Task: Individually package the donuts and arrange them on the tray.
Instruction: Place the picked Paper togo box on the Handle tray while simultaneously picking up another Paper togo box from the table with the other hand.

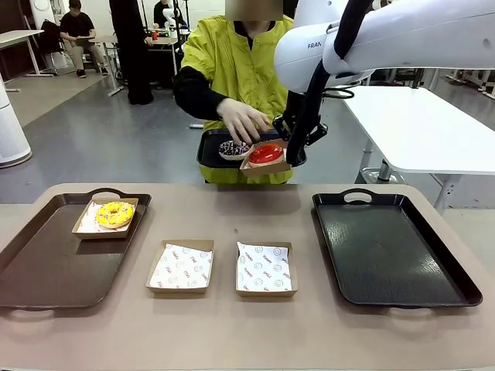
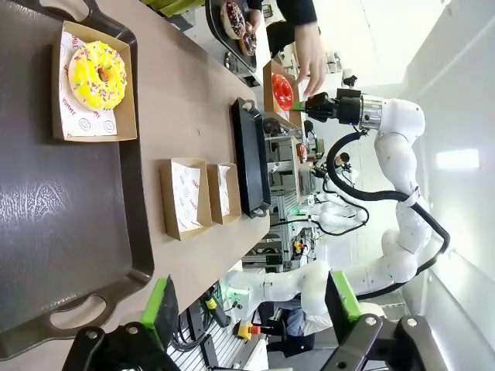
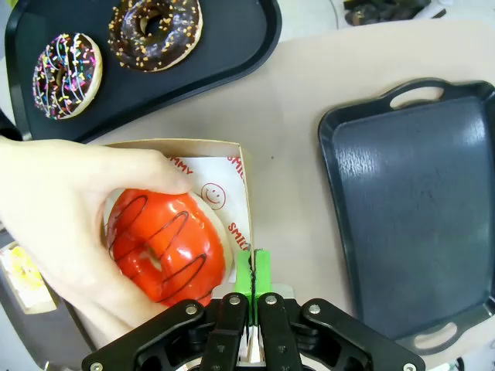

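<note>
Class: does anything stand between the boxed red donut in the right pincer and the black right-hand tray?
Nothing visible blocks the way to the black tray, but a person's hand is just over the red donut in the right pincer's box.

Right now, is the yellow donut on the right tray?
No, the yellow donut sits in a box on the left tray.

Clamping the rim of a cardboard box (image 3: 201,144) with a red-iced donut (image 3: 166,247) inside.
Bottom centre: right tool (image 3: 254,267), green pads pressed together on the box's paper-lined edge. Left: a person's hand (image 3: 54,209) just over the red-iced donut. Upper left: black tray (image 3: 232,54) carrying a sprinkled chocolate donut (image 3: 67,64) and a dark chocolate donut (image 3: 155,23). Right: dark tray (image 3: 418,209) on the tan tabletop (image 3: 309,93).
</note>
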Motion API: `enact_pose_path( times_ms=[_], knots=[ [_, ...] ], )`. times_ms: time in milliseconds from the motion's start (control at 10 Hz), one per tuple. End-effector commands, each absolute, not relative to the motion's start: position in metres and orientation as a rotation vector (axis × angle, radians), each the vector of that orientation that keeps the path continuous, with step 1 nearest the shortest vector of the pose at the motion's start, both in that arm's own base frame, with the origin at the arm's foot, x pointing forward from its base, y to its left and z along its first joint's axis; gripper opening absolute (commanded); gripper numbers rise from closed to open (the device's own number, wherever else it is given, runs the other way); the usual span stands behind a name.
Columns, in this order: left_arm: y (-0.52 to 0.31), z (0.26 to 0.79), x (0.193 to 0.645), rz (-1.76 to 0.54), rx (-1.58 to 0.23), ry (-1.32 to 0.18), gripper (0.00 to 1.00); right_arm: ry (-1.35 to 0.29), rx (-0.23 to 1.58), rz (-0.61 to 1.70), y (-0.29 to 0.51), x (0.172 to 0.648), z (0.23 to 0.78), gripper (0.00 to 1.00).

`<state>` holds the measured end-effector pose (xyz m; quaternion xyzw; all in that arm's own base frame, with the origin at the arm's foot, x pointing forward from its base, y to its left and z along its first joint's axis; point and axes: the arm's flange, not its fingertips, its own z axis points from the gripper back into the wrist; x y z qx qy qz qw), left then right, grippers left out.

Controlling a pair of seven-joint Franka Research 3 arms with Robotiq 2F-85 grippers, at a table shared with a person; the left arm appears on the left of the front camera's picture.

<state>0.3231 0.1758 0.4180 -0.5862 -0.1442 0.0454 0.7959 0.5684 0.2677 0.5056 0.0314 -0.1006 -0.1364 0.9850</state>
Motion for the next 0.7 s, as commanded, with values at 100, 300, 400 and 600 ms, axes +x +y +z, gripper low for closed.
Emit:
enact_pose_path(
  times_ms=[100, 300, 400, 600],
  knots=[
    [0.1773, 0.4188, 0.3203, 0.092, -1.264, -0.316, 1.00, -0.206, 0.064, -0.275, 0.2670, 0.5672, 0.5072, 0.00],
    [0.1773, 0.4188, 0.3203, 0.092, -1.264, -0.316, 1.00, -0.206, 0.064, -0.275, 0.2670, 0.5672, 0.5072, 0.00],
    [0.1773, 0.4188, 0.3203, 0.092, -1.264, -0.316, 1.00, -0.206, 0.064, -0.275, 0.2670, 0.5672, 0.5072, 0.00],
    [0.1773, 0.4188, 0.3203, 0.092, -1.264, -0.316, 1.00, -0.206, 0.064, -0.275, 0.2670, 0.5672, 0.5072, 0.00]
  ],
)
